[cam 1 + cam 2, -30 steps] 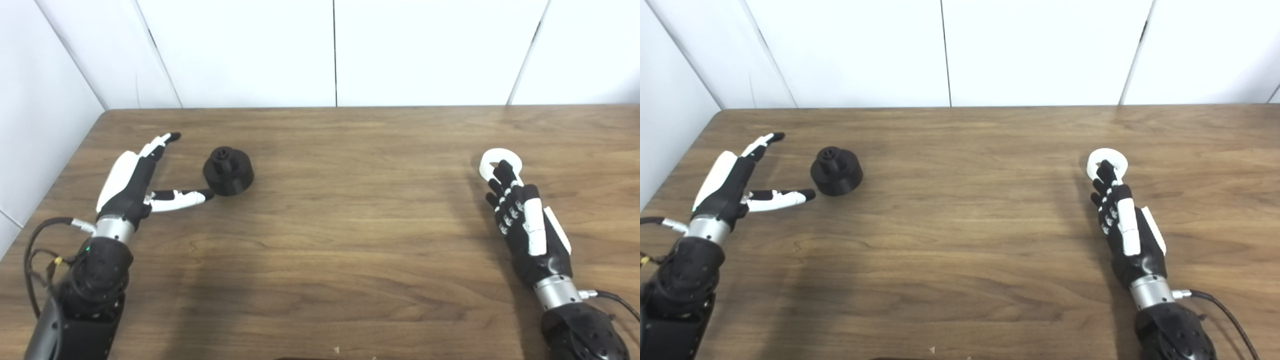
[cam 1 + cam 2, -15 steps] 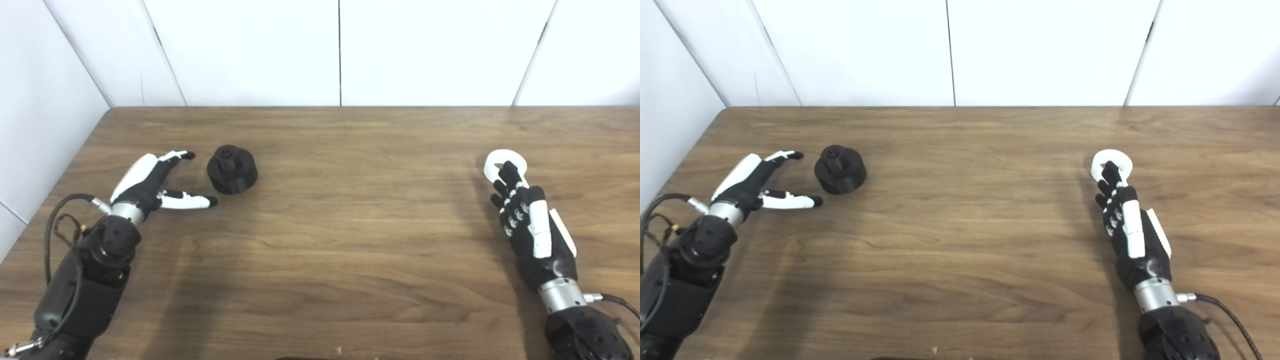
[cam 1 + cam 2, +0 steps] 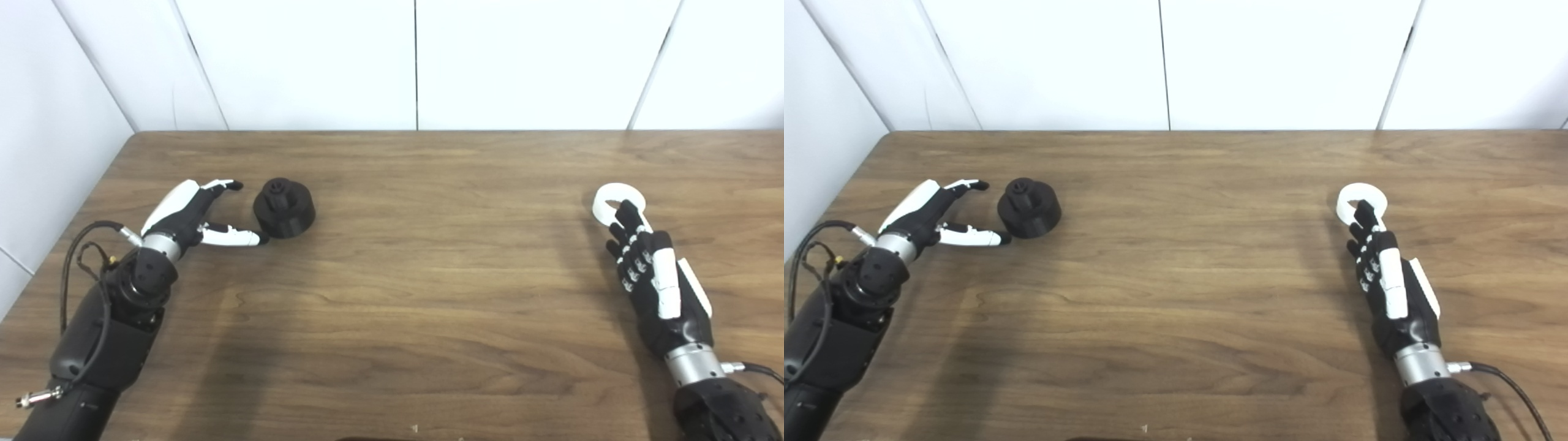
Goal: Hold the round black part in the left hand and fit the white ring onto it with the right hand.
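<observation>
The round black part (image 3: 284, 207) stands on the wooden table (image 3: 416, 275) at the left, a stepped disc with a knob on top. My left hand (image 3: 195, 214) lies just left of it, open, fingers and thumb spread toward the part; the thumb tip is close to its near-left side. The white ring (image 3: 617, 202) lies flat on the table at the right. My right hand (image 3: 649, 269) reaches to it with fingers extended and close together; the fingertips overlap the ring's near edge. Whether they grip the ring does not show.
White wall panels (image 3: 416, 61) rise behind the table's far edge and along its left side. A black cable (image 3: 79, 245) loops beside my left forearm, and another (image 3: 1494, 370) trails from my right wrist.
My left hand has dropped lower and moved toward the black part, its thumb closing in on the part's side. My right hand has hardly shifted. The camera moved slightly at first.
</observation>
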Action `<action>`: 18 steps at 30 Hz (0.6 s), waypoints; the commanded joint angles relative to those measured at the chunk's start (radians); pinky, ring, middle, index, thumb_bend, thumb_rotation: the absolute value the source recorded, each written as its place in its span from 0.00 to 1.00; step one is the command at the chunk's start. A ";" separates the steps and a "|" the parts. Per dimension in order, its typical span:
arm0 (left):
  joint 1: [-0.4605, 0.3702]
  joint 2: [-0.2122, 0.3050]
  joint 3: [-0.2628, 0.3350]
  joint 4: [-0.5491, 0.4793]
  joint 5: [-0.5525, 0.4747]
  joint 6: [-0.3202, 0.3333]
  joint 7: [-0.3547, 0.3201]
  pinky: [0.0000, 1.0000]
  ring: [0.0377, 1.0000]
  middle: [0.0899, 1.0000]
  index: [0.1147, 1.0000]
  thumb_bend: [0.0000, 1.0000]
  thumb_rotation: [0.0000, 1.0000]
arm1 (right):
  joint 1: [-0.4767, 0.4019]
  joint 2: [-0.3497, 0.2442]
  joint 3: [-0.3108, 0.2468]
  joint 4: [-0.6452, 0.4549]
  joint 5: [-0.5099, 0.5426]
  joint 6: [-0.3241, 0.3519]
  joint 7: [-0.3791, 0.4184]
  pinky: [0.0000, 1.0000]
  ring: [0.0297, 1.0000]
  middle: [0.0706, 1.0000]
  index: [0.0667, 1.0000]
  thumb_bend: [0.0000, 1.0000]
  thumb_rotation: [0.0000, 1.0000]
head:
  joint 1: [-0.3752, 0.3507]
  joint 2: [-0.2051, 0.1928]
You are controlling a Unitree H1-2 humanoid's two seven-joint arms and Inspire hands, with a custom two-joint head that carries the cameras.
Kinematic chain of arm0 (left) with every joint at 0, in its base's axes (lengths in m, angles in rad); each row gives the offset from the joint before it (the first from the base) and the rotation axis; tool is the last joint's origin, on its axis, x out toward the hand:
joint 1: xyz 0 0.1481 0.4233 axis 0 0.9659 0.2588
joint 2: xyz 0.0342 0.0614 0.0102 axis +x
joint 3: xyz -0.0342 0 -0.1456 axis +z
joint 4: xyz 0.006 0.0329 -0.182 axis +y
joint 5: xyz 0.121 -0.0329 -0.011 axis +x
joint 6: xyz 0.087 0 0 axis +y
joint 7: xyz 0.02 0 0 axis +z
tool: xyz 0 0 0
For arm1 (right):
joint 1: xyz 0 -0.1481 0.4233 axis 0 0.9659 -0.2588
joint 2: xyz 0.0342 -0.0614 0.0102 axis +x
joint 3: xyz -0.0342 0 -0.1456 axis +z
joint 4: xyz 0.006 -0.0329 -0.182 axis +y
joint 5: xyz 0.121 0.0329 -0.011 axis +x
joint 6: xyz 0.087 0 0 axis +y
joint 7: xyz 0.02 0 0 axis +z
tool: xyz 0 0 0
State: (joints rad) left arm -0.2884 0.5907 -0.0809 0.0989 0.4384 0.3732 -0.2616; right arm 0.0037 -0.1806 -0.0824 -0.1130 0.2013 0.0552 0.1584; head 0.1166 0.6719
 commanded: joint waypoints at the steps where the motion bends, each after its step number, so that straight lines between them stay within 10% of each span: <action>1: -0.060 0.033 0.009 -0.006 0.013 -0.023 0.017 0.96 1.00 0.98 0.87 0.96 0.36 | -0.008 0.000 -0.006 -0.016 -0.005 -0.045 -0.001 1.00 1.00 1.00 0.97 0.65 1.00 | -0.001 -0.001; 18: -0.101 -0.004 -0.034 -0.013 0.016 -0.022 0.014 0.96 1.00 0.98 0.87 0.95 0.36 | -0.006 0.002 -0.016 -0.014 -0.003 -0.054 -0.002 1.00 1.00 1.00 0.98 0.67 1.00 | -0.014 0.000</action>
State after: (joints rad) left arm -0.3321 0.5667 -0.1183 0.0955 0.4404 0.3787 -0.2615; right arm 0.0049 -0.1798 -0.0885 -0.1125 0.1899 0.0467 0.1579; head 0.1028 0.6703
